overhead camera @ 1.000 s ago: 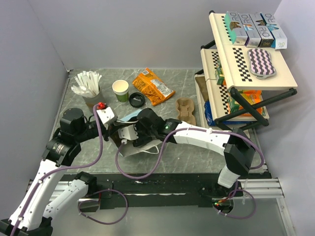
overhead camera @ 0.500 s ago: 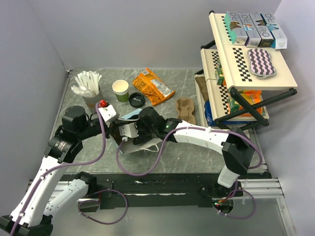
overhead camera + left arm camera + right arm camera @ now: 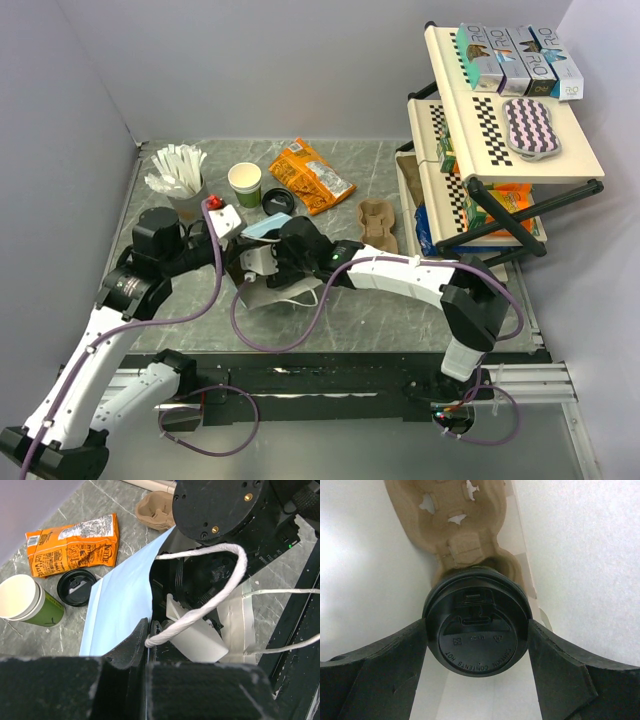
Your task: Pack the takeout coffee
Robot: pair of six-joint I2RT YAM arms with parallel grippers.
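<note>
On the left, our left gripper (image 3: pixel 148 641) pinches the rim of the paper bag (image 3: pixel 120 595), and we should hold that mouth wide and taut. Inside the bag, our right gripper (image 3: pixel 476 625) clasps the takeout coffee (image 3: pixel 476 642) at its lid, against the cardboard carrier (image 3: pixel 452 510). We'd seat it upright before letting go.

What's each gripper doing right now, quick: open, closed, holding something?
Left gripper: closed on the rim of the paper bag.
Right gripper: closed on the takeout coffee, inside the bag.
</note>
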